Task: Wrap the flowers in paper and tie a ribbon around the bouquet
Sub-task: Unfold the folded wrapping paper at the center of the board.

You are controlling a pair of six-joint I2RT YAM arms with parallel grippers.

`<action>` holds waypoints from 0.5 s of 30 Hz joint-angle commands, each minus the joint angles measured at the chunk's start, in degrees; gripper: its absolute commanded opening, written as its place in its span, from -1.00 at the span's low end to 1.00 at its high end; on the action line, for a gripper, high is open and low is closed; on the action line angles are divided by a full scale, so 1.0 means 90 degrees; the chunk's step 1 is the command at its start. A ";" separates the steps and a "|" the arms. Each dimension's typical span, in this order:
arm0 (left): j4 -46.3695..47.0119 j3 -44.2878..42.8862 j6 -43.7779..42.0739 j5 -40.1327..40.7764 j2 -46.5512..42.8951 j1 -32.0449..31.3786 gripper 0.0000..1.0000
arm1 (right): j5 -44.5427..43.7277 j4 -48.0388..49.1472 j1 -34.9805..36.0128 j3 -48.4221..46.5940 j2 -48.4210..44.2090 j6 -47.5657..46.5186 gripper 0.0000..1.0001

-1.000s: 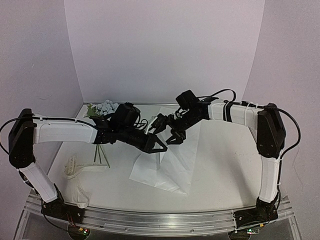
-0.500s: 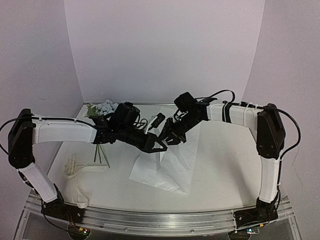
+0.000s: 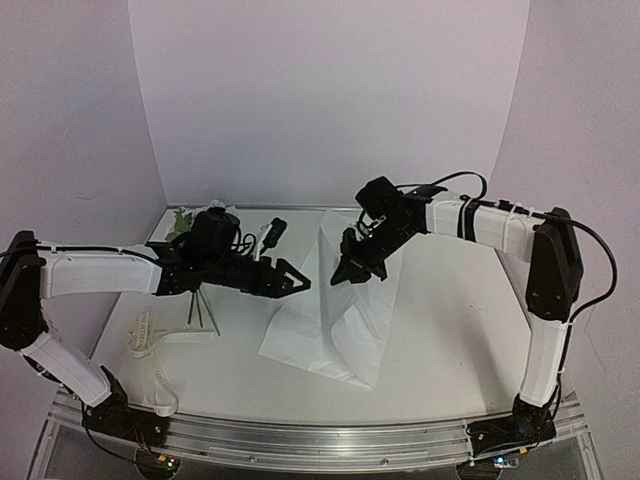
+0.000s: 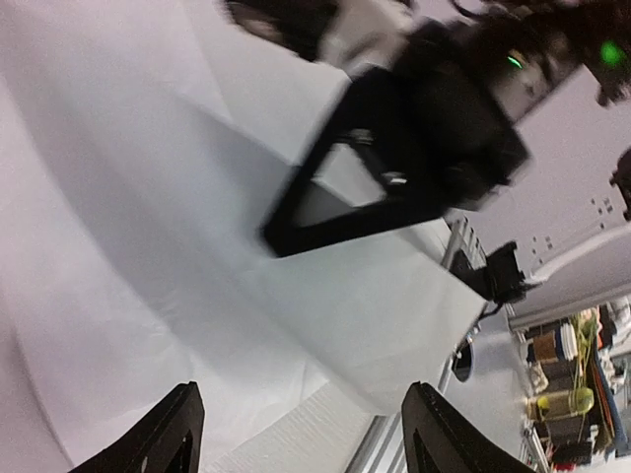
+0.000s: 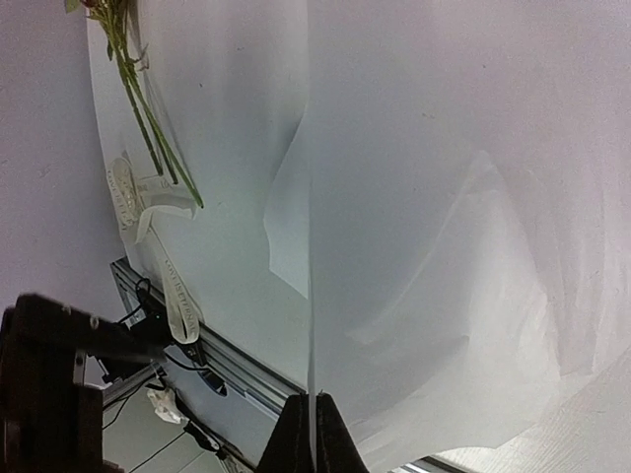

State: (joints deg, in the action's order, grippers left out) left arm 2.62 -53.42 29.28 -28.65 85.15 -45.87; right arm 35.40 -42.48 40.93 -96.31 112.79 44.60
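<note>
The white paper (image 3: 330,335) lies mid-table, one edge raised into a tent. My right gripper (image 3: 346,276) is shut on that raised edge; in the right wrist view the sheet (image 5: 454,246) runs straight into the closed fingertips (image 5: 314,436). My left gripper (image 3: 298,278) hangs open just left of the raised fold, holding nothing; its wrist view looks across the paper (image 4: 148,256) between spread fingers (image 4: 175,434). The flowers (image 3: 184,221) lie at the back left, blooms partly hidden by the left arm and stems (image 5: 148,133) pointing forward. The ribbon (image 3: 150,335) is crumpled at the front left.
The ribbon (image 5: 170,296) trails over the table's front rail (image 3: 320,440). White walls close in the back and both sides. The left arm stretches across the table's left half above the flower stems (image 3: 200,312).
My left gripper has opened and drawn back to the left. My right gripper has closed on the paper's edge and now holds it raised, a little farther right.
</note>
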 commanded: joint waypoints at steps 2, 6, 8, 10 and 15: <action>0.1005 0.0393 0.1273 0.0074 -0.0144 0.0835 0.47 | -0.0836 -0.0153 0.0088 0.0125 -0.0769 -0.0330 -1.00; 0.1162 0.0191 0.1675 -0.0287 0.0555 0.0946 0.48 | -0.1067 -0.0153 0.0184 0.0162 -0.0885 -0.0391 -1.00; 0.1349 0.0082 0.1940 -0.0473 0.0945 0.0947 0.49 | -0.1156 -0.0153 0.0231 0.0165 -0.0917 -0.0427 -1.00; 0.1590 0.0011 0.2229 -0.0662 0.1355 0.0947 0.50 | -0.1256 -0.0153 0.0268 0.0182 -0.0964 -0.0470 -1.00; 0.2050 -0.0090 0.2671 -0.0780 0.2160 0.0938 0.51 | -0.1415 -0.0165 0.0314 0.0267 -0.1090 -0.0512 -1.00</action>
State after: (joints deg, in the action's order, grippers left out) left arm 14.94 -51.43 48.21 -33.07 100.72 -37.23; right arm 25.73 -43.59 43.26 -94.53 106.45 41.40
